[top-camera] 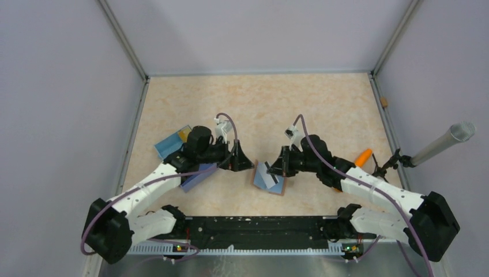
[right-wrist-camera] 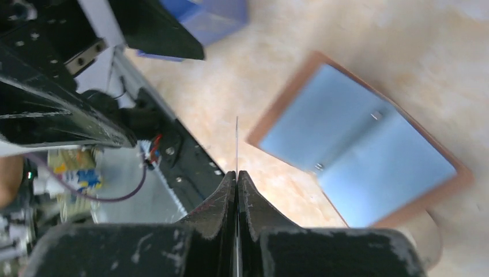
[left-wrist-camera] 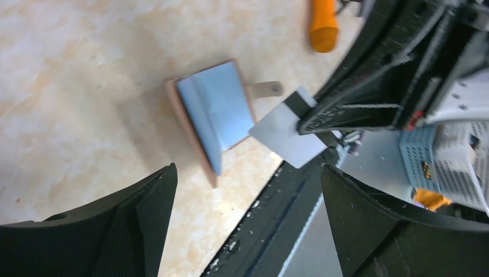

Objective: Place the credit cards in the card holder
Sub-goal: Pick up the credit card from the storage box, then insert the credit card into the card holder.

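Right jaws: clenched on a card (right-wrist-camera: 237,138), with both fingers pressed flat against its faces.
Right gripper (right-wrist-camera: 237,175): held low over the tabletop (top-camera: 323,109), just right of the wallet (left-wrist-camera: 213,115).
Card, appearance: pale grey-white, with a dark stripe at the gripped edge.
Card, long axis: crosswise to the fingers. From the right wrist the card is seen edge-on, as a thin line running straight out past the fingertips.
Card, heading: the free edge is directed toward the wallet and the left arm. In the top view it overlaps the wallet; contact with the wallet cannot be told.
Wallet, position: laid open and flat on the tabletop, between the two grippers and toward the near edge.
Wallet, appearance: a brown rim is seen around inner faces that look light blue, with a crease across the middle and a closure tab (left-wrist-camera: 265,89) at one side.
Wallet, long axis: set oblique to the tabletop edges.
Left jaws: released and spread wide, with nothing held between them.
Left gripper (top-camera: 243,163): placed just left of the wallet and aimed at it.
Blue box (top-camera: 170,147): located beside the left arm.
Orange object (left-wrist-camera: 323,26): located by the right forearm, well apart from the wallet.
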`<state>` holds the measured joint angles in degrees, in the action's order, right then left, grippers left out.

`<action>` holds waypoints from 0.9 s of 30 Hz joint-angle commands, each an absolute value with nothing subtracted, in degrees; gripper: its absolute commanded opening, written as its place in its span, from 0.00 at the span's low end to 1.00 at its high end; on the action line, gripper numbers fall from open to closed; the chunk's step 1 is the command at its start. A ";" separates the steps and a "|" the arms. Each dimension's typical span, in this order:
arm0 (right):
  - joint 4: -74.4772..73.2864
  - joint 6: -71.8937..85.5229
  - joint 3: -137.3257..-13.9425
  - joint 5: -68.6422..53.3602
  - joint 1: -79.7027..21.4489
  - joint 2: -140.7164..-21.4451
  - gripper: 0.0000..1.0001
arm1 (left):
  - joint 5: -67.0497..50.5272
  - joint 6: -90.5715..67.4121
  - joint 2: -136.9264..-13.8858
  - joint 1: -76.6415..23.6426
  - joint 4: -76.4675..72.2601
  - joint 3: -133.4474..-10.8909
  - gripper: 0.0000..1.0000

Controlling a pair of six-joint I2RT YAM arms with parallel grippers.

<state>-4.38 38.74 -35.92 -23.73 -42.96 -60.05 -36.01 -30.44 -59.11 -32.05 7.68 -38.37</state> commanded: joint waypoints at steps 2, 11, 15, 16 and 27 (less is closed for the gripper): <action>-0.51 52.63 -28.00 -9.89 -42.80 -56.34 0.00 | -24.78 -34.46 -64.79 -34.78 1.21 -36.86 0.98; 5.75 59.31 -19.49 -5.19 -42.80 -54.25 0.00 | -24.11 -34.97 -73.08 -38.26 -2.78 -37.54 0.97; 9.51 60.12 -17.90 -5.67 -42.80 -56.36 0.00 | -22.42 -34.57 -76.97 -39.83 -2.01 -39.38 0.91; 10.59 60.39 -17.46 -5.86 -42.80 -56.69 0.00 | -21.72 -34.50 -77.80 -40.12 -1.57 -39.90 0.88; 17.01 62.22 -14.14 -6.78 -42.80 -59.97 0.00 | -20.64 -35.33 -83.31 -41.66 -2.69 -40.76 0.56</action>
